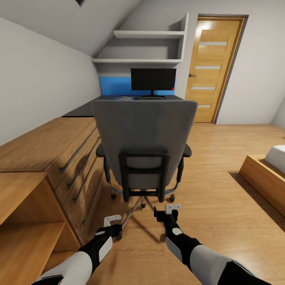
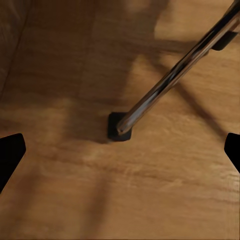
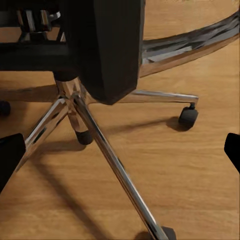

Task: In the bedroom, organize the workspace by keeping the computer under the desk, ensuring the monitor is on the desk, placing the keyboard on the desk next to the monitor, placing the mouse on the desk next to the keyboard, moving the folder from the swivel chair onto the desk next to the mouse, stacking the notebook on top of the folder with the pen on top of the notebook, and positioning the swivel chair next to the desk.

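Note:
The swivel chair stands right in front of me with its grey back towards me, hiding its seat and any folder on it. Beyond it, the black monitor stands on the black desk against the blue back panel. My left gripper hangs open low behind the chair's chrome base, and its wrist view shows one chrome leg ending in a black castor. My right gripper is open too, facing the chair's star base and black back bracket. The computer and mouse are out of view.
A light wooden dresser with dark handles runs along the left wall, close to the chair. White shelves hang above the desk. A wooden door is at the back right. A bed frame sits at the right edge, with wooden floor between.

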